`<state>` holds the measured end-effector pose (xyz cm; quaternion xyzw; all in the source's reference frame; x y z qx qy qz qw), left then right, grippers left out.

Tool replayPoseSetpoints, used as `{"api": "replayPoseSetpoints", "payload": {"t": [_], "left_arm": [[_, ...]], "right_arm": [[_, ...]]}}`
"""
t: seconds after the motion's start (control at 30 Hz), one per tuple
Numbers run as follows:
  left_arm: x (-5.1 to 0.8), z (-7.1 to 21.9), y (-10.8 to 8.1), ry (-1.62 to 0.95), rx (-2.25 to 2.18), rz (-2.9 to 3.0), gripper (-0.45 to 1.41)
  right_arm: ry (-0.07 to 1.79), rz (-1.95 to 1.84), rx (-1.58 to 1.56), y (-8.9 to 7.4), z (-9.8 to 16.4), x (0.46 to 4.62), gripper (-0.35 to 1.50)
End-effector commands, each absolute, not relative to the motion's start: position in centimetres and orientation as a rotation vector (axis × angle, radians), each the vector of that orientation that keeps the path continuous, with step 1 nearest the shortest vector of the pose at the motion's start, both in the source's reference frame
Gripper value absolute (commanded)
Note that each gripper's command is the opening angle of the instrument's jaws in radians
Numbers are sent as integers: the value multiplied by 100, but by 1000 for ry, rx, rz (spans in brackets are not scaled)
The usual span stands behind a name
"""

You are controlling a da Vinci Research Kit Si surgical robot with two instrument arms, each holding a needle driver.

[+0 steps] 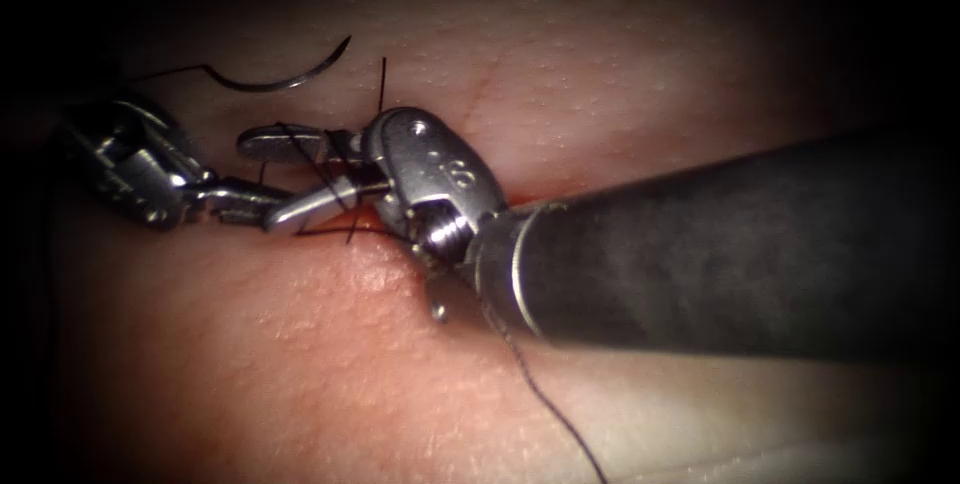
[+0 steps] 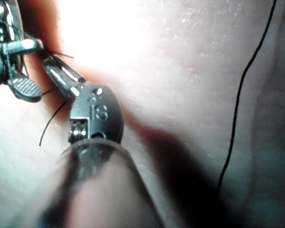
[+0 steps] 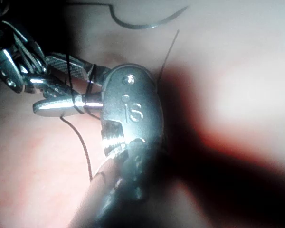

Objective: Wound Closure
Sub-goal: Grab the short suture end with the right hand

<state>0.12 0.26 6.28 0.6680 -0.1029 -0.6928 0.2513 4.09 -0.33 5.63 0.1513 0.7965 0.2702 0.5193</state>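
Endoscope view: a thick dark matte shaft is seen entering from 3 o'clock, ending in the polished steel right tool [image 1: 285,179], whose two jaws are spread wide apart toward 9 o'clock. Dark thread [image 1: 330,179] is wound around these jaws; whether any of it is actually clamped cannot be told. At 9 o'clock the left tool [image 1: 255,206] is met, a glinting jointed metal head whose slim tip reaches up to the right tool's lower jaw; its jaws are partly hidden there and their state cannot be judged. The curved needle [image 1: 275,79], a thin dark arc, is found lying free on the tissue [image 1: 620,74] at 11 o'clock, held by neither tool and not driven in. The tissue is pale, finely pored and moist, with red fluid [image 1: 340,229] along the cut [image 1: 530,189], which is largely covered by the tools. Another strand of thread trails off toward 6 o'clock. The edges of the scene fall into darkness.
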Motion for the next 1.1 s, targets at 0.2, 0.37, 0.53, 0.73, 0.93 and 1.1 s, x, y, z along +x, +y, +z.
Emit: {"api": "replayPoseSetpoints", "payload": {"t": [0.2,0.37,0.53,0.73,0.93,1.1], "left_arm": [[3,634,7,-239,1774,-1874,-45],[-2,629,-5,-217,1742,-1877,-45],[-12,631,-4,-222,1730,-1891,-45],[-17,632,-3,-267,1696,-1953,-45],[-19,632,-6,-267,1701,-2087,-45],[-25,632,-11,-267,1691,-2139,-45]], "right_arm": [[1864,728,288,-28,572,407,125],[1824,813,253,-24,576,398,110],[1769,912,218,-29,588,386,88],[1678,1003,149,-27,596,364,73],[1534,1069,69,-38,595,359,78],[1464,1114,18,-44,595,356,80]]}}
